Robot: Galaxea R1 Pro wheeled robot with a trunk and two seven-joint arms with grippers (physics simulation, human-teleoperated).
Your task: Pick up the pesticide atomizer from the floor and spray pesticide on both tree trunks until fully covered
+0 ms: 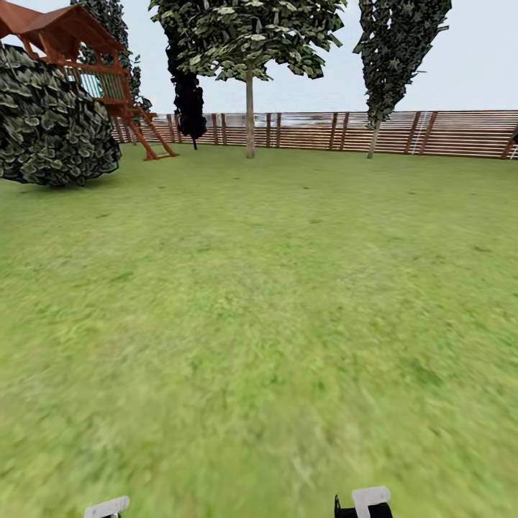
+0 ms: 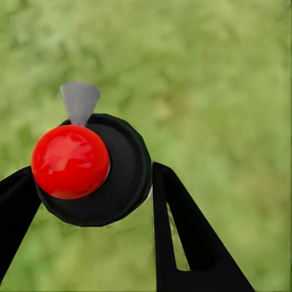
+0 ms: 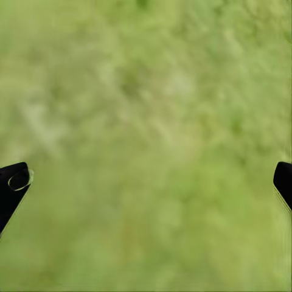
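The pesticide atomizer (image 2: 115, 182) appears from above in the left wrist view: a round black body, a red top (image 2: 70, 161) and a grey nozzle. My left gripper (image 2: 91, 173) is shut on it, with a black finger on each side, over blurred grass. My right gripper (image 3: 146, 176) is open, its fingers far apart over grass with nothing between them. In the head view a tree (image 1: 248, 36) with a bare straight trunk (image 1: 250, 119) stands far ahead near the fence. The garden lawn (image 1: 273, 302) stretches between me and it.
A brown slat fence (image 1: 432, 133) closes the far side. A dark cypress (image 1: 392, 57) stands at the right and another (image 1: 188, 101) left of the tree. A red wooden play frame (image 1: 108, 79) and a big leafy bush (image 1: 50, 122) are at the left.
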